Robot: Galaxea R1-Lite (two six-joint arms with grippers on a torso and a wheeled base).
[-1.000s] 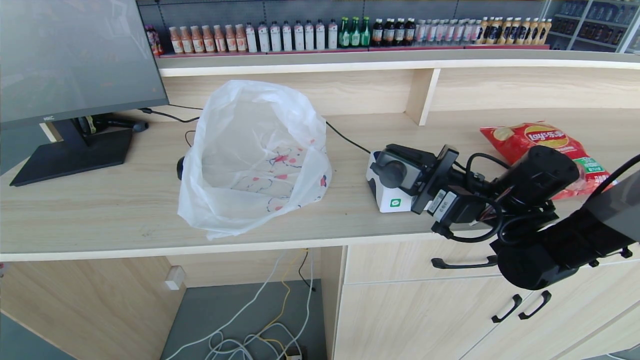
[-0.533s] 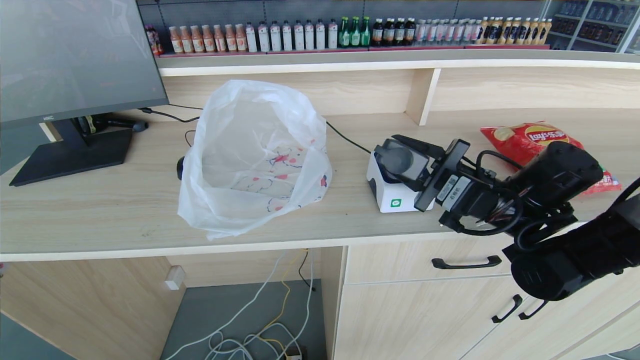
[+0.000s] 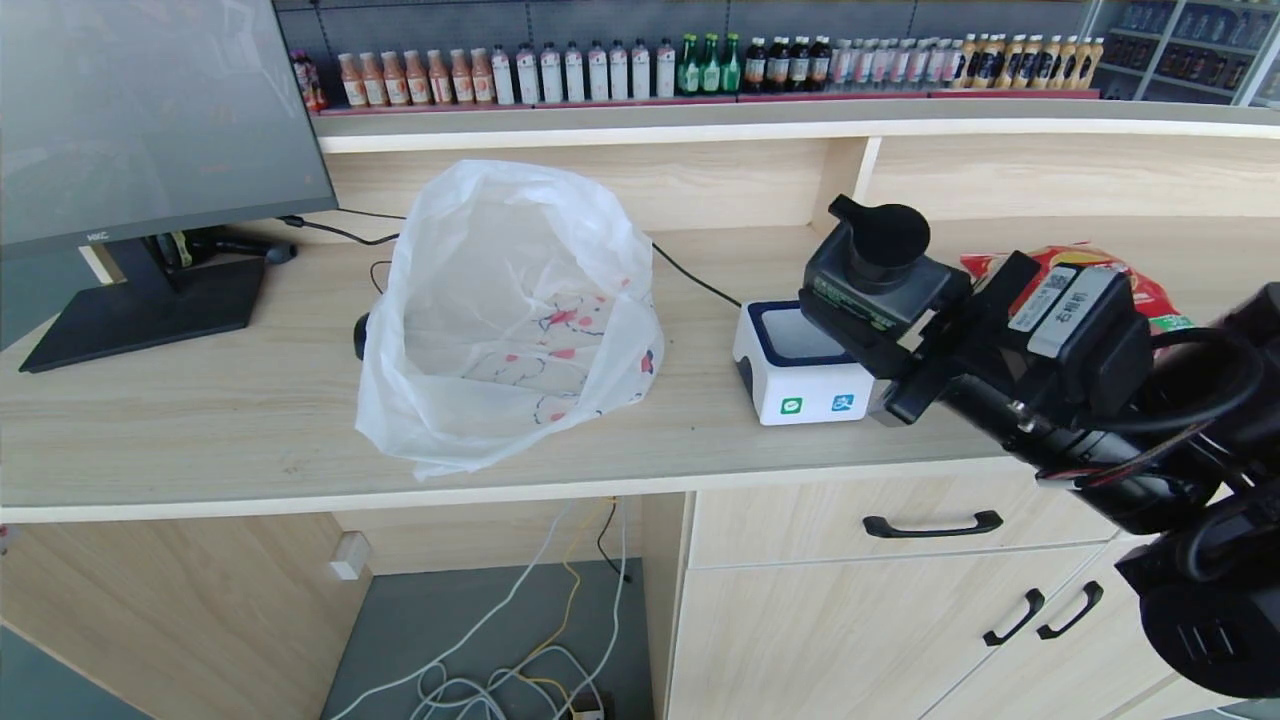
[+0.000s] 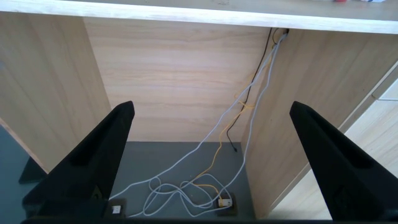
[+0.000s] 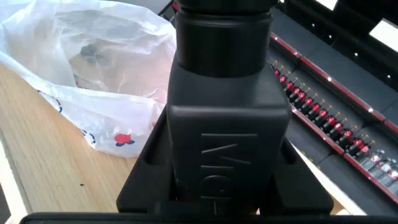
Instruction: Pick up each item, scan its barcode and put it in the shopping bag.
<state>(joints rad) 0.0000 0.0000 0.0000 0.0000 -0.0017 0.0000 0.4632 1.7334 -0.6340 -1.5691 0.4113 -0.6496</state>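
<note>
My right gripper is shut on a black square bottle with a round cap. It holds the bottle upright just above and to the right of the white barcode scanner box on the wooden counter. In the right wrist view the bottle stands close up between the gripper's fingers. A translucent shopping bag stands open left of the scanner, also seen as the bag. A red chips bag lies behind my right arm, partly hidden. My left gripper is open in front of the counter.
A monitor stands at the counter's left end. A black cable runs behind the shopping bag to the scanner. Drink bottles line the back shelf. Drawers with black handles sit under the counter, and loose cables lie on the floor.
My right arm has raised the black bottle off the scanner's top, turned it a little, and shifted it to the right. The scanner's face is now uncovered.
</note>
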